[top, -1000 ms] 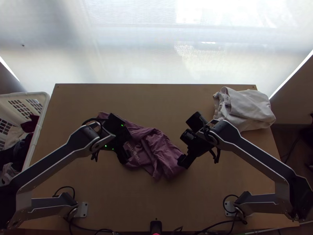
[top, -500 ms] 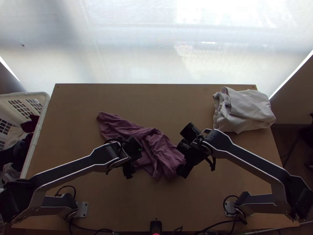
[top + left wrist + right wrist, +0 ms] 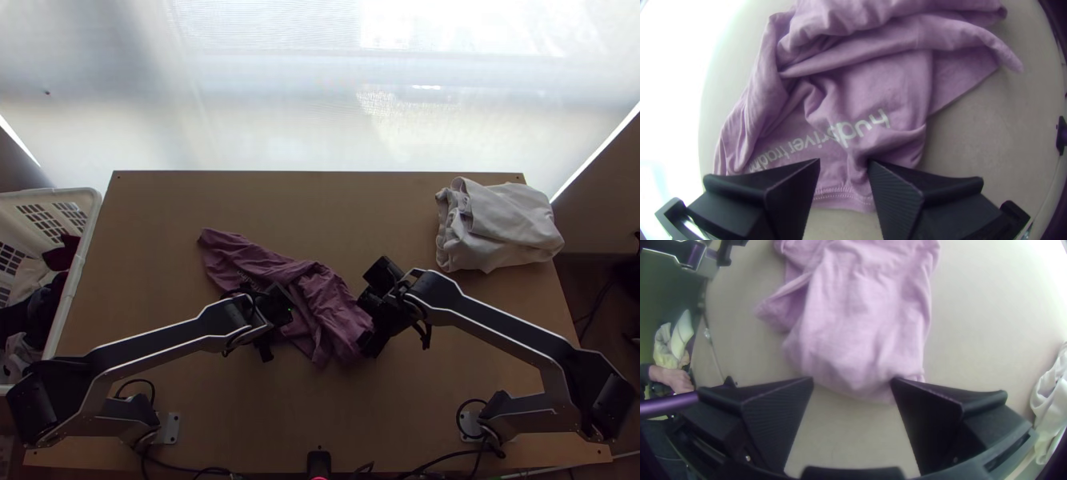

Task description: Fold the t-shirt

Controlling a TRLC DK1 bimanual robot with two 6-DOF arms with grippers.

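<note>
The purple t-shirt [image 3: 324,308] lies bunched and creased across the table's middle, one part stretching toward the upper left. Over its lower left part is my left gripper [image 3: 264,344]; in the left wrist view the left gripper [image 3: 843,164] stands open above the hem of the t-shirt [image 3: 889,84], near the printed lettering. At the cloth's right end is my right gripper [image 3: 370,342]. The right wrist view has the right gripper [image 3: 852,382] open, its fingers on either side of the rounded end of the t-shirt [image 3: 862,329].
A folded off-white cloth [image 3: 500,224] lies at the table's upper right. Left of the table stands a white basket [image 3: 90,232] holding clothes. Bare wood [image 3: 312,208] extends above the t-shirt. A person's hand [image 3: 678,380] rests beyond the table's edge.
My left gripper has moved right and down the picture, uncovering the t-shirt's upper left part. The right gripper has shifted slightly left and downward. The t-shirt lies nearly as before.
</note>
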